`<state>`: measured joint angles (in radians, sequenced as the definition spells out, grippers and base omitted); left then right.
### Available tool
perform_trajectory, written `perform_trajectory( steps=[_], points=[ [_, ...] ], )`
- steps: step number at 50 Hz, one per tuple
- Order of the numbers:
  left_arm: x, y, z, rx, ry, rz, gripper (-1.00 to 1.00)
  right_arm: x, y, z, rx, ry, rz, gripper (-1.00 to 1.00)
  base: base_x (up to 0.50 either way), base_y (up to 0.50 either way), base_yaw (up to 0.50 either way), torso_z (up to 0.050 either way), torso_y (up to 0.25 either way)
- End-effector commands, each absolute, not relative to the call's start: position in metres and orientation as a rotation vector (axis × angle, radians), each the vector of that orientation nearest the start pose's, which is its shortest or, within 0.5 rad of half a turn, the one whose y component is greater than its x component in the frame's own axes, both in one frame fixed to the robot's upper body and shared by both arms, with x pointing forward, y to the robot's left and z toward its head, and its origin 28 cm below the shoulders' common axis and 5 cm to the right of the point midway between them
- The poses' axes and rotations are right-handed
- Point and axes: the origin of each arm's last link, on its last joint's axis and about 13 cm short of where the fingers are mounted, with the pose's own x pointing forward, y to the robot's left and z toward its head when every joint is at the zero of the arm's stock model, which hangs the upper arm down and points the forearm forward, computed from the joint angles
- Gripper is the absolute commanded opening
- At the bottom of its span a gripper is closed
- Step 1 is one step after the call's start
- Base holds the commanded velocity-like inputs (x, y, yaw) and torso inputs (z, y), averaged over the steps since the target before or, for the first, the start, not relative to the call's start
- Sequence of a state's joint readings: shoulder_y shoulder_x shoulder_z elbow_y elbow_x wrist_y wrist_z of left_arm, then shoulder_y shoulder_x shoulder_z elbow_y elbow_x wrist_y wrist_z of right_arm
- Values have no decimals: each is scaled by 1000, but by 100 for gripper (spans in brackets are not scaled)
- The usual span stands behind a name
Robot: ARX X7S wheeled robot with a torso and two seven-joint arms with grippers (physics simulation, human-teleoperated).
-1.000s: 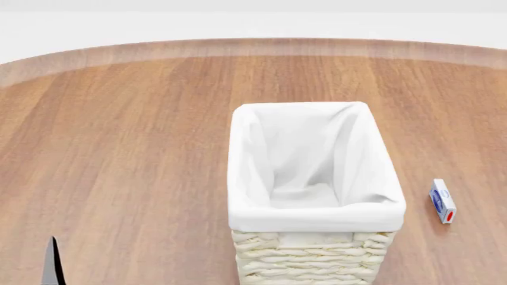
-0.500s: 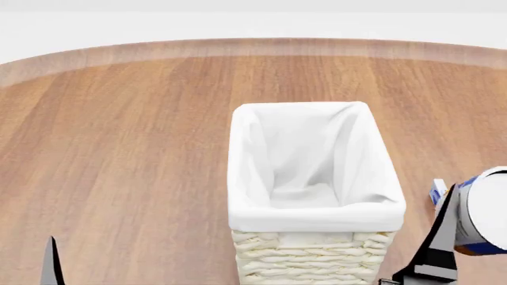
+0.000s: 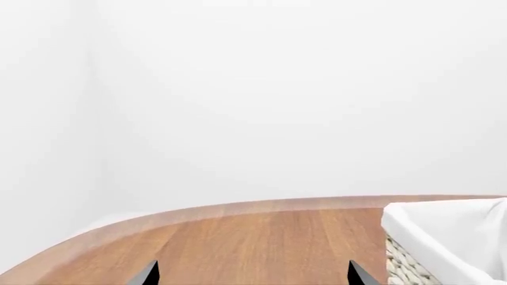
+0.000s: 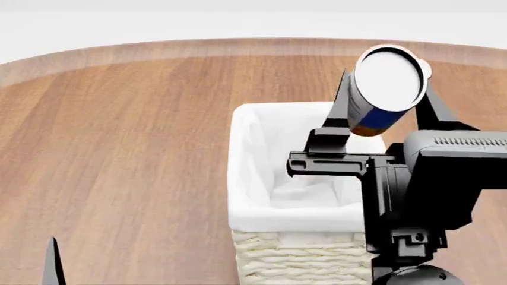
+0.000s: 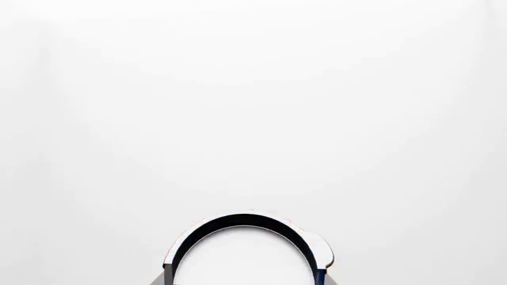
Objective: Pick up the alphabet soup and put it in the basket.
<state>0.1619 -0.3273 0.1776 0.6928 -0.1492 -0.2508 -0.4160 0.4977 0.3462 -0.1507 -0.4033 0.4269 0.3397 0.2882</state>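
In the head view my right gripper (image 4: 386,98) is shut on the alphabet soup (image 4: 386,88), a blue-labelled can with a whitish top and orange print at its base. It holds the can in the air above the far right part of the basket (image 4: 262,184), a cream wicker basket with a white liner. The can's whitish top (image 5: 246,255) fills the space between the fingers in the right wrist view. My left gripper (image 3: 249,276) is open and empty over the table, with the basket's liner (image 3: 452,231) beside it. Only one left fingertip (image 4: 52,261) shows in the head view.
The round wooden table (image 4: 119,148) spreads around the basket, with its curved far edge (image 4: 158,50) against a white background. The right arm's black body (image 4: 428,178) covers the table to the right of the basket.
My right arm has risen from the lower right and carried the can up and left over the basket. It now hides the small white and blue box on the table. The left gripper has not moved.
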Motion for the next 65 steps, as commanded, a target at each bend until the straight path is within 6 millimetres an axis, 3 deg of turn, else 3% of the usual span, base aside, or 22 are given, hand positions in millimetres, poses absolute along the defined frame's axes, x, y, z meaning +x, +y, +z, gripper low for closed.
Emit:
perform_trajectory(
  steps=[1, 16, 35, 65],
  points=[
    [160, 214, 106, 73, -240, 96, 100, 321, -101, 219, 9, -468, 77, -100, 0, 0, 0, 0, 0],
    [160, 215, 105, 72, -239, 100, 100, 376, -91, 231, 4, -407, 101, -100, 0, 0, 0, 0, 1],
    [161, 215, 106, 70, -238, 101, 100, 439, -91, 226, 24, -262, 35, -100, 0, 0, 0, 0, 1],
    [163, 217, 104, 67, -232, 110, 100, 431, -93, 188, -110, 173, 47, -100, 0, 0, 0, 0, 1]
  ],
)
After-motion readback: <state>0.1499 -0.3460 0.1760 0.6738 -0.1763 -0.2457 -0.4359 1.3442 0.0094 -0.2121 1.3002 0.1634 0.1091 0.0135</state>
